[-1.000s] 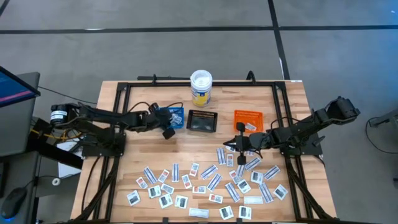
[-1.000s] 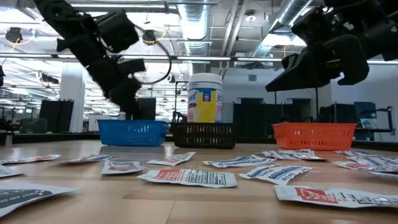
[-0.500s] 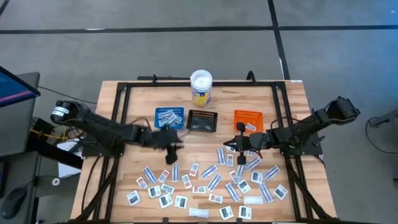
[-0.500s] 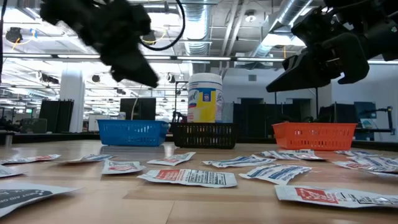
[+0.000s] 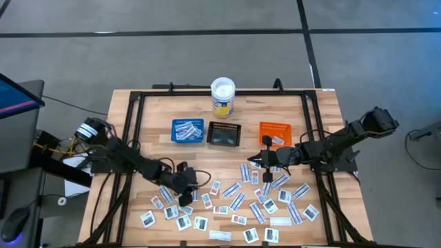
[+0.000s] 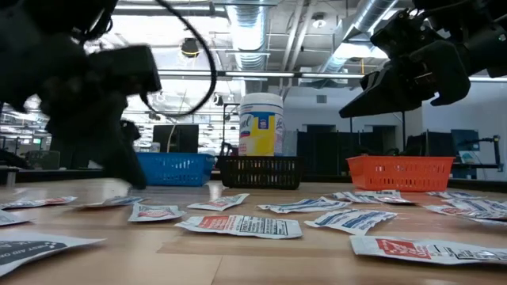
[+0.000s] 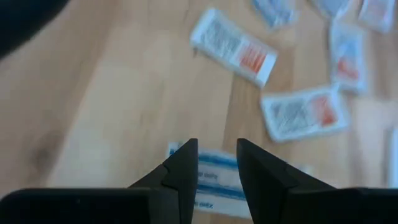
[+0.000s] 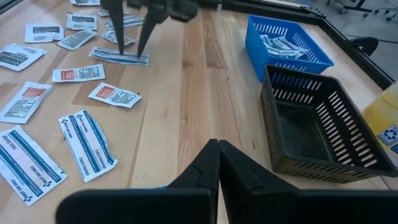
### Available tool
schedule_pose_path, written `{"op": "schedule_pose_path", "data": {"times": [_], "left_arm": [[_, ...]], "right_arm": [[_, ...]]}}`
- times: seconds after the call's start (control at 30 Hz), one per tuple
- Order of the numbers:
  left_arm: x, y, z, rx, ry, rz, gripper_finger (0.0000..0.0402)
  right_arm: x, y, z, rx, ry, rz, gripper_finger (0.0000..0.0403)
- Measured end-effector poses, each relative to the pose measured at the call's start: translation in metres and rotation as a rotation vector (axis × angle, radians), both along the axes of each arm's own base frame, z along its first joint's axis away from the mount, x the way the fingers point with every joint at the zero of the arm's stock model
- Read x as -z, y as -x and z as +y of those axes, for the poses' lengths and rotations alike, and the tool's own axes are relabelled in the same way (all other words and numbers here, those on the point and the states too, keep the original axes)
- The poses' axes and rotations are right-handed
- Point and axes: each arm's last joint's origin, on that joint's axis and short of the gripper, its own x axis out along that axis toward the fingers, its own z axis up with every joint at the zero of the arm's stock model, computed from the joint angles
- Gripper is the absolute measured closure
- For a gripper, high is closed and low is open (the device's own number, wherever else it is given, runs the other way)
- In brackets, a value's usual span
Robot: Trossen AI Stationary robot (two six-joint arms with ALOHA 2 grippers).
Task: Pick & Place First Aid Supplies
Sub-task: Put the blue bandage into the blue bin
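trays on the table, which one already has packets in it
The blue tray, leftmost of the three: white-and-blue strip packets lie inside. The black tray beside it looks empty.

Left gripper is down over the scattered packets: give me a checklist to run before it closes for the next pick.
1. Left gripper open: ok.
2. White-and-blue strip packet lies between its fingers: ok.
3. Fingers touching table: cannot tell.
4. Neighbouring red-marked packet clear of the fingers: ok.
5. Blue tray unobstructed, already holding packets: ok.
6. Right gripper shut, waiting by the orange tray, out of the way: ok.
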Motion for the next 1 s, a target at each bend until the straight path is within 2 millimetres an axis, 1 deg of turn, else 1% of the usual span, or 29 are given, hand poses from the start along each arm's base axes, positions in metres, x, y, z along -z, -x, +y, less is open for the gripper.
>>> {"op": "schedule_pose_path", "data": {"times": [0.03,0.2,0.33,0.43,0.6,0.67,0.8,1.0], "left_arm": [[0.005,-0.001,-0.001,-0.002,-0.015,0.013,0.0291],[0.014,-0.004,-0.004,0.003,-0.038,0.029,0.0291],[0.018,-0.005,-0.004,0.062,-0.138,0.033,0.0302],[0.019,-0.007,0.001,0.064,-0.217,0.026,0.0328],[0.020,-0.012,0.020,-0.073,-0.324,0.022,0.0389],[0.020,-0.014,0.027,-0.130,-0.353,0.017,0.0395],[0.013,-0.015,0.038,-0.209,-0.408,-0.012,0.0395],[-0.023,-0.011,0.049,-0.269,-0.457,-0.142,0.0397]], "right_arm": [[0.000,0.000,0.000,0.000,0.000,0.000,0.0403],[0.000,0.000,0.000,-0.002,0.004,0.001,0.0403],[0.000,0.000,0.000,-0.002,0.007,0.002,0.0403],[0.000,0.000,0.000,-0.002,0.007,0.001,0.0403],[0.000,0.000,0.000,-0.002,0.007,0.001,0.0403],[0.000,0.000,0.000,-0.002,0.007,0.001,0.0403],[0.000,0.000,0.000,-0.002,0.007,0.001,0.0403],[0.000,0.000,0.000,-0.002,0.007,0.000,0.0403]]}}
